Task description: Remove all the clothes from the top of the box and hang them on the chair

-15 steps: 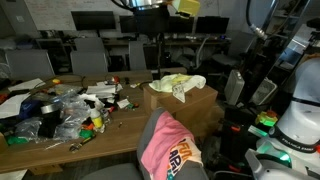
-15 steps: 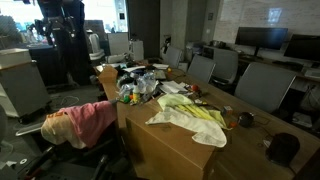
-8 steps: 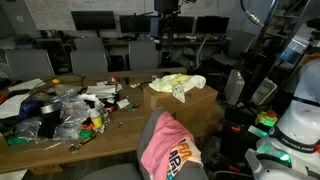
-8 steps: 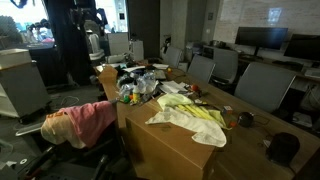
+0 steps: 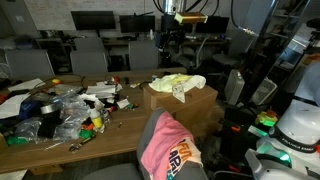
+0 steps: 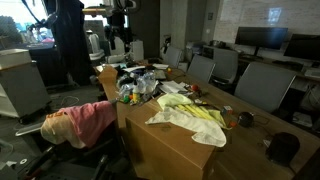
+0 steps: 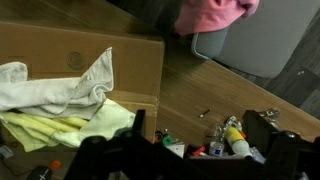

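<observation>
Two of the clothes, a white one (image 7: pixel 50 90) and a pale yellow one (image 7: pixel 60 125), lie crumpled on top of the brown cardboard box (image 7: pixel 70 50); both exterior views show this pile (image 5: pixel 178 84) (image 6: pixel 190 115). A pink printed garment (image 5: pixel 165 145) (image 6: pixel 85 120) (image 7: pixel 215 12) hangs over the grey chair (image 7: pixel 250 45). My gripper (image 7: pixel 196 128) hangs high above the table, open and empty, between box and clutter. It shows in both exterior views (image 5: pixel 172 40) (image 6: pixel 120 38).
A wooden table (image 7: pixel 200 85) beside the box carries a heap of plastic bags, bottles and small clutter (image 5: pixel 70 108) (image 6: pixel 140 85). Smaller office chairs (image 5: pixel 90 55) and monitors (image 5: pixel 95 20) line the far side. A white machine (image 5: pixel 300 120) stands at one edge.
The arm has swung sideways and come a little lower. The jaws stay open and the clothes have not moved.
</observation>
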Motion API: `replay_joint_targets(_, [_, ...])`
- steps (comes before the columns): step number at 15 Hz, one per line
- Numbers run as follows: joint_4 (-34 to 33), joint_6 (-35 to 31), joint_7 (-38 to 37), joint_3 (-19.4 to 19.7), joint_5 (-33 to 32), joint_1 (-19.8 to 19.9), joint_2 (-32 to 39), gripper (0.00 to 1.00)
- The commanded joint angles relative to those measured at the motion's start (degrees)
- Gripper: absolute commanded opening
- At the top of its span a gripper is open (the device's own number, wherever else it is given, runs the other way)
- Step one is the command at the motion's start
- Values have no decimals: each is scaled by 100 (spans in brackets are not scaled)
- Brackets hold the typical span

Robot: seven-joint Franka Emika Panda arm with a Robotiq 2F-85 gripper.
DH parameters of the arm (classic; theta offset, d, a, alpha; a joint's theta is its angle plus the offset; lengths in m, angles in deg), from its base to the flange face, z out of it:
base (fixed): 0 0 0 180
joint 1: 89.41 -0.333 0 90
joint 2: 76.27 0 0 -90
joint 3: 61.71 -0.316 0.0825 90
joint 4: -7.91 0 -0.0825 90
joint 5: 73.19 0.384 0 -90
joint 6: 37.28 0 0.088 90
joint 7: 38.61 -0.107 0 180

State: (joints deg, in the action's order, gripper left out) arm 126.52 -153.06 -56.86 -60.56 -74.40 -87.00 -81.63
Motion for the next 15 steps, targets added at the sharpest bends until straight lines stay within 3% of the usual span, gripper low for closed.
replay_joint_targets(1, [179,-495,-300,195,218,187,289,100])
replay_joint_targets(15, [116,-1287,-814,787,550,535,1864,100])
